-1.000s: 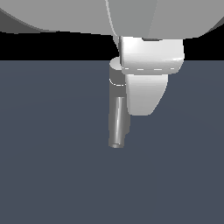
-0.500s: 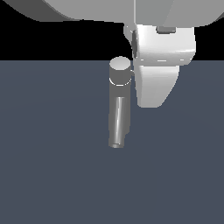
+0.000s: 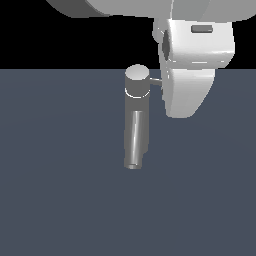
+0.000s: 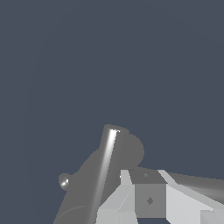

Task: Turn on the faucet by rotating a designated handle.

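The faucet stands on a flat dark grey-blue floor, a little above the middle of the exterior view. Its upright body carries a round, lighter cap, and the tubular spout runs from the body down toward the camera, ending in an open mouth. The handle, a thin grey lever, sticks out sideways from the cap toward the exterior view's right. Its outer end disappears behind the white gripper, which hangs just beside the faucet on that side, its housing reaching up into the arm at the top edge. Whether the gripper touches the handle cannot be told, since the gripper's body hides the meeting point. How far the jaws are parted cannot be told either: the fingers are not visible in the exterior view. In the wrist view, one white finger shows close up next to the faucet, whose grey body catches a bright streak of light; the other finger is not clearly seen, and nothing visible sits between them.
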